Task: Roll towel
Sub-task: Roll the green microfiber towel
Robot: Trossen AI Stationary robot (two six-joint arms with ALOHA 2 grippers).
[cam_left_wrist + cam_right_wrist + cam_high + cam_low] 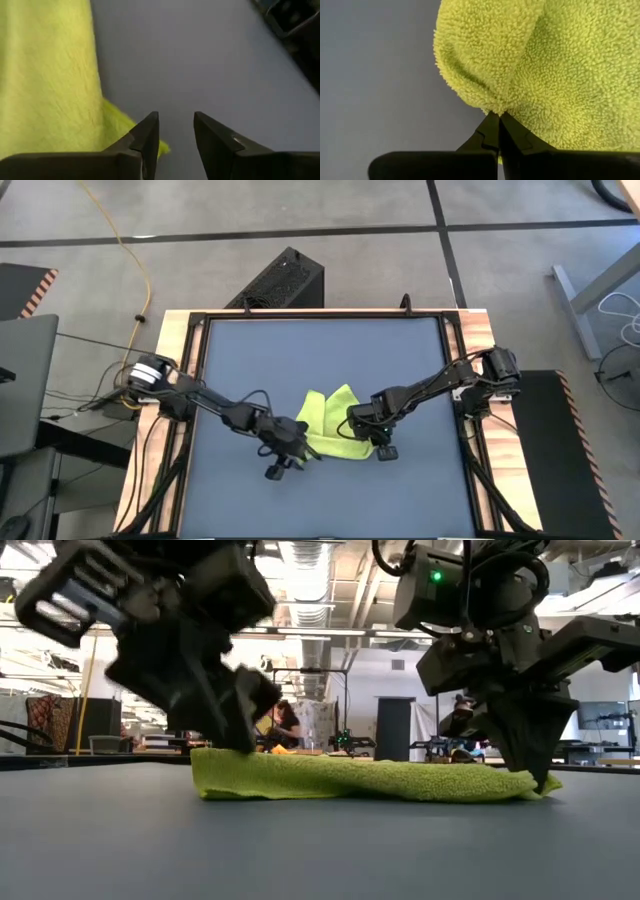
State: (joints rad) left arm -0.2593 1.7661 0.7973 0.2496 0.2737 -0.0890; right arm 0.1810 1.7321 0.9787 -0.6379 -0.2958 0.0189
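Right fingers (498,131) pinch the towel (540,65) edge; left fingers (176,131) spread over bare table (200,60) beside it

overhead, table-level and two close wrist views all share the towel (333,423).

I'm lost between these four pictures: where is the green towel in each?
High view: the towel lies mid-table between both grippers.
Low view: towel, a flat band across the middle.
Left wrist view: towel beside the open fingers.
Right wrist view: towel, pinched.
Shared landmark: the right gripper.
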